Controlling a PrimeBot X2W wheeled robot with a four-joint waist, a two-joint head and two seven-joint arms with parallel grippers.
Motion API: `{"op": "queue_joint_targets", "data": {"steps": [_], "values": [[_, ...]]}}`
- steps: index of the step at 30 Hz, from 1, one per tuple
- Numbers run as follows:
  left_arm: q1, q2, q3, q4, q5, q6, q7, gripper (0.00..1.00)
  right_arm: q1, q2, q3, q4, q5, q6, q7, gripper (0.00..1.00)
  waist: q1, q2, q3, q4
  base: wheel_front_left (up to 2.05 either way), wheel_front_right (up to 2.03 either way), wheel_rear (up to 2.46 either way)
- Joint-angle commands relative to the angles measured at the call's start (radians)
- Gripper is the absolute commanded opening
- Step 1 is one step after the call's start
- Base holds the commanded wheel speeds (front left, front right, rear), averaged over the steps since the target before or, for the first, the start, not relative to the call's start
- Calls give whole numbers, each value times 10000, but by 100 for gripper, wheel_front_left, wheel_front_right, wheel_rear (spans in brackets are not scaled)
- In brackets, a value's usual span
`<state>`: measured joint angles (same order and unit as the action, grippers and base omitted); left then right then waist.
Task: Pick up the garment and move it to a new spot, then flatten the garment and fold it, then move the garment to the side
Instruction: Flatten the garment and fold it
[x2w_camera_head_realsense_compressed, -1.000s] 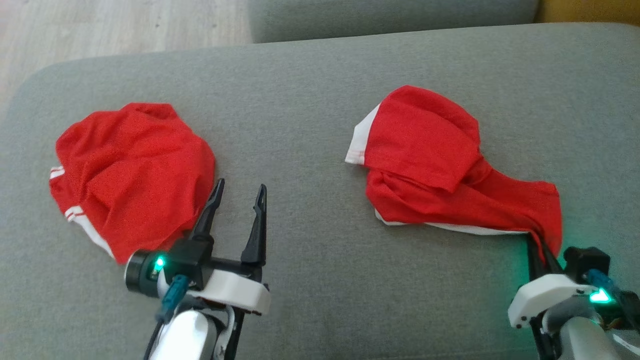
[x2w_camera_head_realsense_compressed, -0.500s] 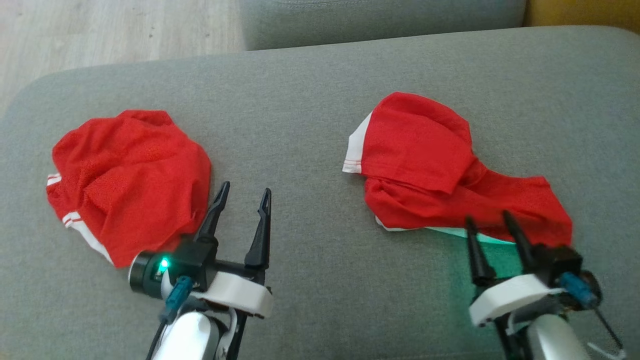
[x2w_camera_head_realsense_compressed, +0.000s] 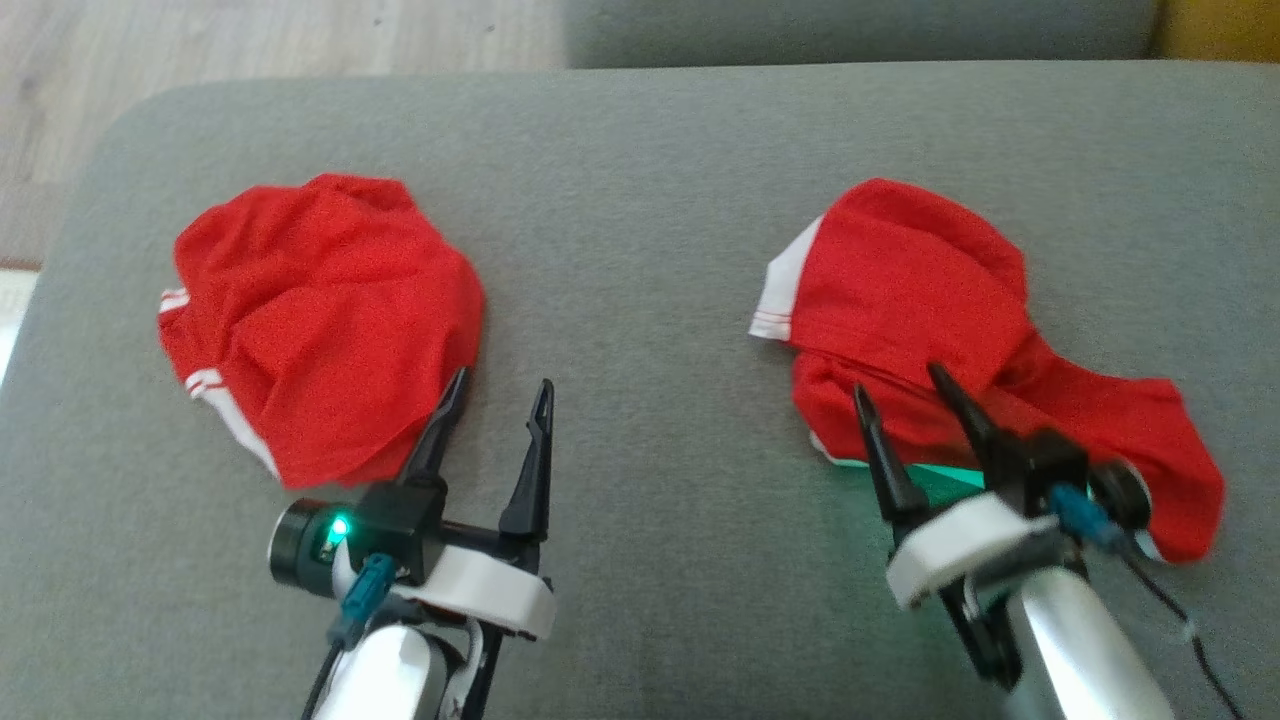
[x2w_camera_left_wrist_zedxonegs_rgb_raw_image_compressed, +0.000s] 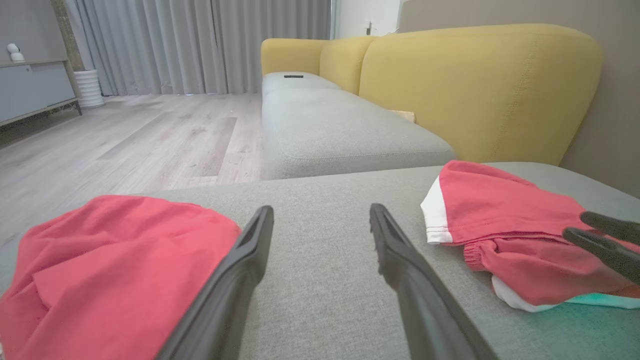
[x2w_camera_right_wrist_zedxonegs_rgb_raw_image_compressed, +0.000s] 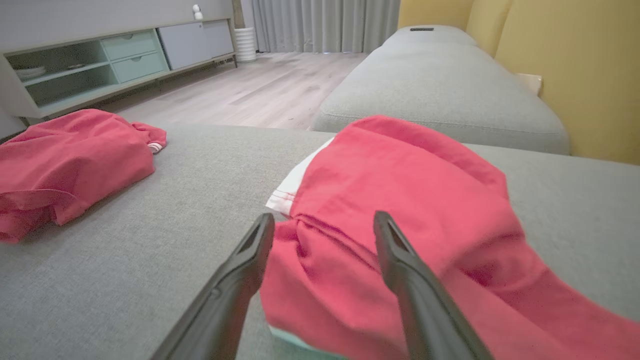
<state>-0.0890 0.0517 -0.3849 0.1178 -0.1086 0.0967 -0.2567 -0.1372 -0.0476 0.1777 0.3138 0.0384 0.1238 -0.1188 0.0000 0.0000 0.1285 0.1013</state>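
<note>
The red garment (x2w_camera_head_realsense_compressed: 930, 300) lies crumpled on the right half of the grey seat cushion (x2w_camera_head_realsense_compressed: 650, 200), well in from its far edge. Its long axis runs slantwise, from the white-trimmed hem (x2w_camera_head_realsense_compressed: 788, 285) facing the cushion's middle down to a tail by the near right corner. Our right tool (x2w_camera_head_realsense_compressed: 897, 380) is at its near edge, fingers spread wide with nothing between them and pointing across the cloth. We judge this arm far the nearer for a grip. Our left tool (x2w_camera_head_realsense_compressed: 502, 380), equally wide and empty, sits just beside a second red garment (x2w_camera_head_realsense_compressed: 320, 320) on the left half — well apart from the first. The cushion is flat woven fabric, bare between the two heaps. Beyond lie a pale wood floor (x2w_camera_head_realsense_compressed: 250, 40), a yellow sofa back (x2w_camera_left_wrist_zedxonegs_rgb_raw_image_compressed: 475, 85) and grey curtains (x2w_camera_left_wrist_zedxonegs_rgb_raw_image_compressed: 200, 45).
</note>
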Motion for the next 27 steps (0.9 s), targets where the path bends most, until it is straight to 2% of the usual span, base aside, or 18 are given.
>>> {"op": "queue_joint_targets", "data": {"steps": [1, 5, 8, 11, 19, 20, 21, 22, 23, 27], "values": [[-467, -14, 205, -342, -122, 58, -51, 100, -711, -27, 244, -173, -151, 69, 87, 100, 0, 0, 179, 297, 0, 0, 0], [-537, -14, 89, -322, -211, 113, -51, 100, -1322, -26, 164, 421, -788, 69, 396, 100, 0, 0, 333, 711, 0, 0, 0], [-543, -14, 24, -311, -265, 156, -51, 100, -1641, -26, -185, 938, -1621, 69, 623, 100, 0, 0, 388, 954, 0, 0, 0], [-538, -14, 8, -310, -307, 193, -51, 100, -1837, -26, -539, 1379, -1973, 69, 687, 100, 0, 0, 426, 1099, 0, 0, 0], [-520, -14, -102, -290, -393, 262, -51, 100, -2183, -26, -1065, 2108, -1857, 69, 476, 100, 0, 0, 423, 1109, 0, 0, 0], [-519, -14, -134, -286, -402, 264, -51, 100, -2229, -26, -1066, 2182, -1723, 69, 455, 97, 0, 0, 422, 1085, 0, 0, 0], [-517, -14, -158, -282, -402, 263, -51, 100, -2275, -26, -1064, 2254, -1603, 69, 439, 88, 0, 0, 418, 1057, 0, 0, 0], [-511, -14, -167, -280, -396, 271, -51, 100, -2324, -26, -1047, 2324, -1506, 69, 428, 35, 0, 0, 412, 1021, 0, 0, 0], [-506, -14, -171, -280, -391, 283, -51, 100, -2378, -26, -1043, 2378, -1446, 69, 406, 0, 0, 0, 406, 989, 0, 0, 0], [-484, -14, -140, -274, -363, 295, -51, 100, -2555, -26, -1077, 2422, -1109, 69, 232, 0, 0, 0, 357, 833, 0, 0, 0]]}}
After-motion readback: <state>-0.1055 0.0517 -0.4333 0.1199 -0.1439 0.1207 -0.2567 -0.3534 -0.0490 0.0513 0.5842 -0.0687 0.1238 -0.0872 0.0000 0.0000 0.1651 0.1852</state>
